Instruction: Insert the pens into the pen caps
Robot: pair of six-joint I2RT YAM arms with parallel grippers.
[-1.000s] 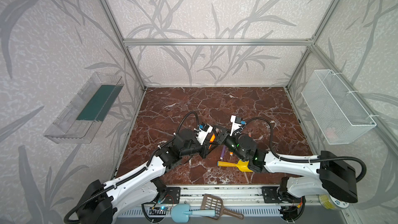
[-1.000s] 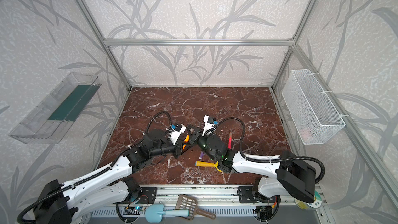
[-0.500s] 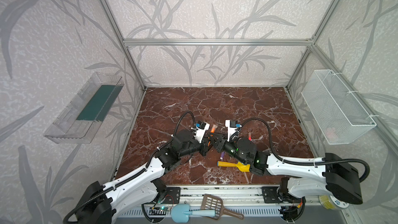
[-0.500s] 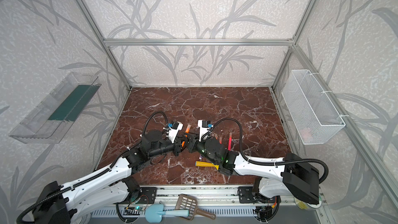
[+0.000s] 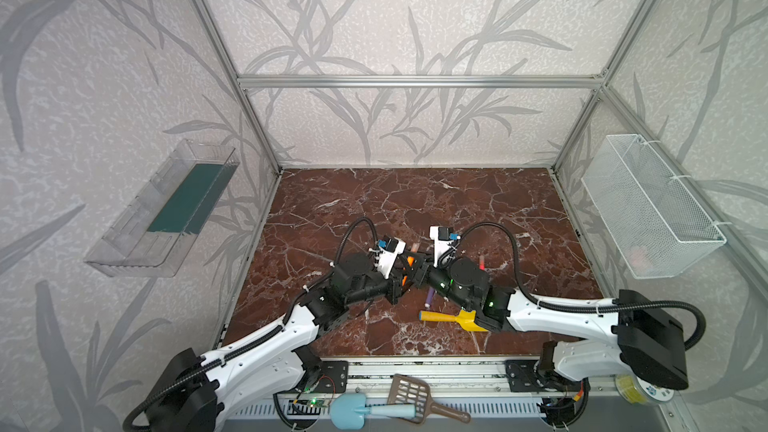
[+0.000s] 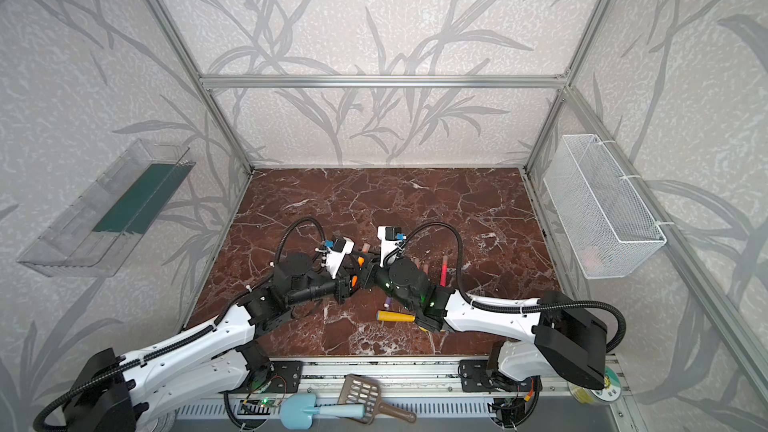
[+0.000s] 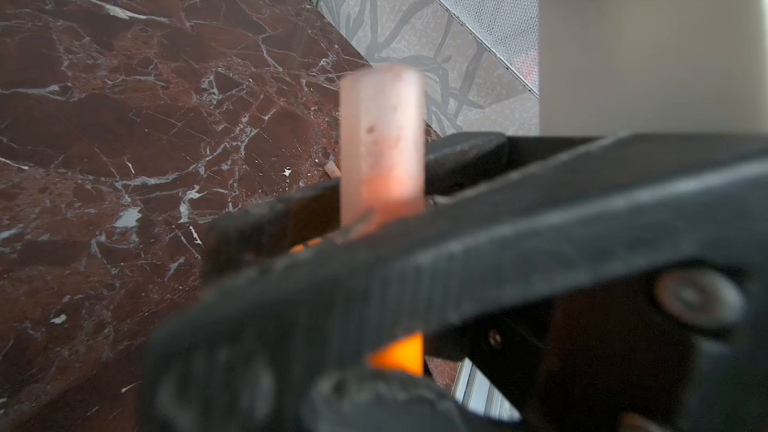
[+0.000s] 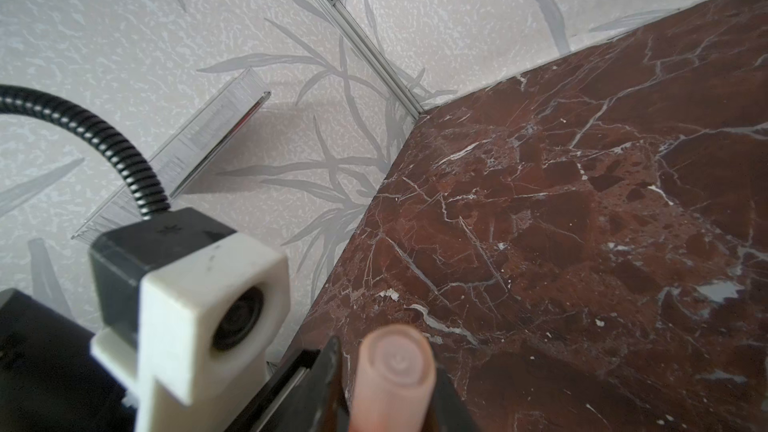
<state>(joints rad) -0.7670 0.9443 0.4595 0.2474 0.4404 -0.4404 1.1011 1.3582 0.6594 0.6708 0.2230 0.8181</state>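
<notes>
Honestly, the sketchy bit is right at the fingers (image 7: 457, 263). The left gripper (image 6: 353, 275) is clamped tight on a thin orange marker pen (image 6: 360, 261), and the right gripper (image 6: 370, 272) is still closing around a short translucent pinkish cap (image 7: 381, 147). Both are held up off the dark red marble tabletop (image 5: 374, 201), about mid-table. The cap's lower end glows orange, so I'd guess the tip is only partly in. If the two aren't lined up, pushing could bend the tip or skid the smooth cap through the pads. Then it'd drop near the purple pen (image 5: 429, 297) and yellow plastic toy shovel (image 5: 449, 318) below. The arms are also nose to nose, so a bump seems possible.
</notes>
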